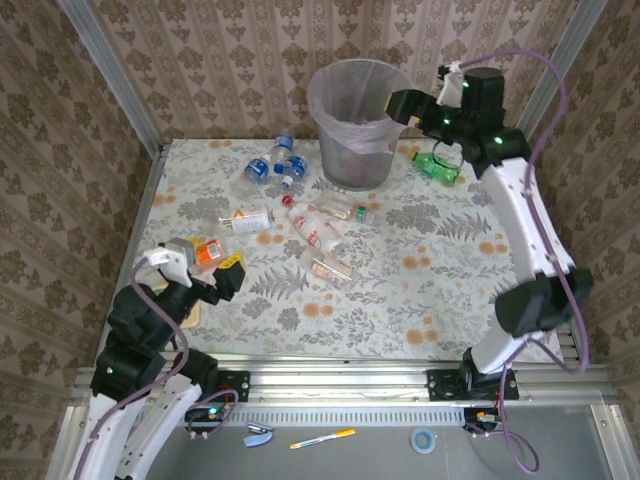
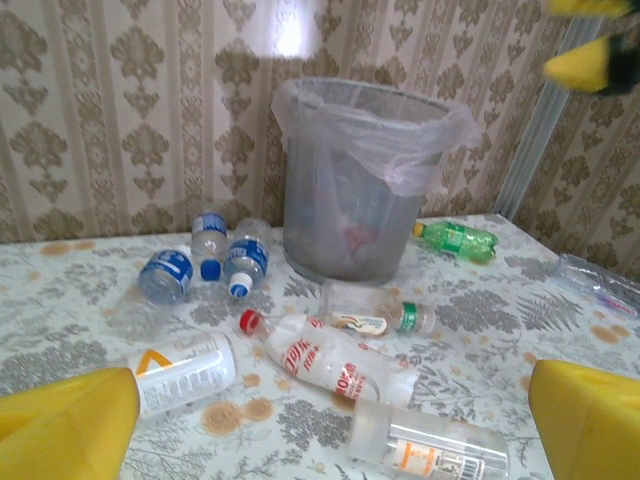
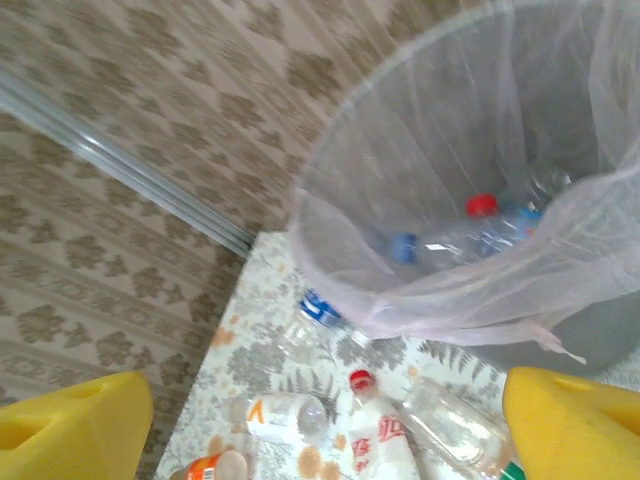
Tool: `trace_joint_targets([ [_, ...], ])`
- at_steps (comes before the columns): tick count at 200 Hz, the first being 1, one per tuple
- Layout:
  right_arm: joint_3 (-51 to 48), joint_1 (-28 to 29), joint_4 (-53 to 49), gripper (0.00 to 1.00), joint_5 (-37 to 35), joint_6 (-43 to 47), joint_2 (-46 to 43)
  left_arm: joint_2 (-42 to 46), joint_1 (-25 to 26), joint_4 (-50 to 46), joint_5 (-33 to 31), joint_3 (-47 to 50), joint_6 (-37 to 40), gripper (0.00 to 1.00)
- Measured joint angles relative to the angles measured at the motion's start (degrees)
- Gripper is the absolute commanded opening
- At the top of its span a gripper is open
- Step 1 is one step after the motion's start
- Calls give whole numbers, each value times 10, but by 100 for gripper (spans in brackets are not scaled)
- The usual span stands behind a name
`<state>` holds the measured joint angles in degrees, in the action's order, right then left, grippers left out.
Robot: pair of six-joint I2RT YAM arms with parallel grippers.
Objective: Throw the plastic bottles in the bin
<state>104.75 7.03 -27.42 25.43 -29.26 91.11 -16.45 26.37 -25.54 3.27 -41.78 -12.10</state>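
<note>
1. One bin (image 1: pixel 358 120), with at least two bottles inside (image 3: pixel 450 240).
2. Three blue-labelled bottles (image 2: pixel 165 275) on the surface (image 1: pixel 420 290).
3. One green bottle (image 1: pixel 438 165).
4. At least four other clear bottles (image 2: pixel 330 365).
5. One pen (image 1: pixel 322 438) and one tape roll (image 1: pixel 424 440).

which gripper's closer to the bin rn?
Right. The right gripper hangs open over the bin at its right rim; the left gripper is open by the table near-left corner, with loose bottles between it and the bin.
</note>
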Motion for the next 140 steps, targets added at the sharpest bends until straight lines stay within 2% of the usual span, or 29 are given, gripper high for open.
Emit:
trace_joint_targets([
  [34,-95,0,7,100,2,17,-115,-51,0,-4,13,-9,-26,100],
  [94,-233,0,-17,100,5,45,-191,-109,7,-20,24,-17,-71,100],
  [140,-297,6,-26,100,8,64,-264,-150,54,-23,18,-16,-98,100],
])
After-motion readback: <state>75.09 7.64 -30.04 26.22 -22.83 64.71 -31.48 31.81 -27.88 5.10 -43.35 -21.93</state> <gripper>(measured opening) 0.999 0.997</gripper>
